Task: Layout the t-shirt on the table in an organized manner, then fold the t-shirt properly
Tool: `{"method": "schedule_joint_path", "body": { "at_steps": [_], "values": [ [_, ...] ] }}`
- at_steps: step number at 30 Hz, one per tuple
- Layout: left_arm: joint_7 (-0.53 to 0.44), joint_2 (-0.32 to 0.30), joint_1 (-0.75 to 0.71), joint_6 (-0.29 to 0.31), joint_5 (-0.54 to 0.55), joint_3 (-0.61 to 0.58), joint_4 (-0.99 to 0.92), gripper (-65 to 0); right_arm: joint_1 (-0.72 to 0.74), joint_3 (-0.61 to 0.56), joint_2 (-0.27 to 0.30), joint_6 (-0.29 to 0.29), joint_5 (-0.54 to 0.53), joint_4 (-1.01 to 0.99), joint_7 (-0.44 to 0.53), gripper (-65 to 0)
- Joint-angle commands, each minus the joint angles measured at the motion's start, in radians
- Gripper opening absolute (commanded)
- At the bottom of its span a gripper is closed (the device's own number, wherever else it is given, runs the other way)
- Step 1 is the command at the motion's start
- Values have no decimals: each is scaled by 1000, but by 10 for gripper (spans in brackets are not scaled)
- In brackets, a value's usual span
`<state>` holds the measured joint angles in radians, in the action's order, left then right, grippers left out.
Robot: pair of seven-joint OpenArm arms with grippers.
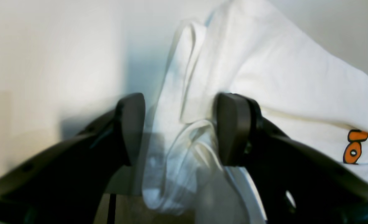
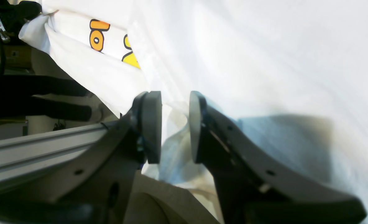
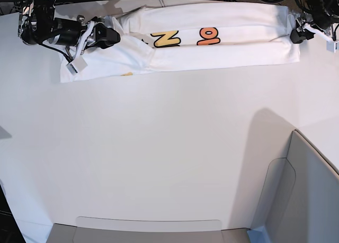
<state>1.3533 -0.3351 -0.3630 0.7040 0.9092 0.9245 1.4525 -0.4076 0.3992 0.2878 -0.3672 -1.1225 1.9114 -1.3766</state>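
Two grippers, left spread wide at 1 o'clock, right half-closed on cloth at 11, are at the ends of the shirt along the worktop's far edge, probably to flatten it.

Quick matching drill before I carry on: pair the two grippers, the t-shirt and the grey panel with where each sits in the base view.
Things:
A. left gripper
B. right gripper
C. grey panel
D. t-shirt

Places in the base view:
1. bottom right corner
2. long band across the top of the table
3. top left, at one end of the cloth
4. top right, at the other end of the cloth

Pairs: A-4, B-3, C-1, D-2.
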Motion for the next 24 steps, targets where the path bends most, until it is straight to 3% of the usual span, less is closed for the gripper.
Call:
{"method": "schedule_joint_path", "body": {
  "at_steps": [1,8,14,24],
  "values": [
    [43,-2,-14,-6,-26,-3,1,-276,3,7,11,-3,-20,17,10,-489],
    [43,0,-14,-6,-19,-3,1,-276,3,7,11,-3,-20,4,10,-489],
    [43,0,-17,-6,90,-5,1,-276,5,7,11,-3,-20,-10,10,-490],
    [43,14,-15,-6,93,-5,1,-278,5,7,11,-3,-20,-10,10,-490]
  ]
}}
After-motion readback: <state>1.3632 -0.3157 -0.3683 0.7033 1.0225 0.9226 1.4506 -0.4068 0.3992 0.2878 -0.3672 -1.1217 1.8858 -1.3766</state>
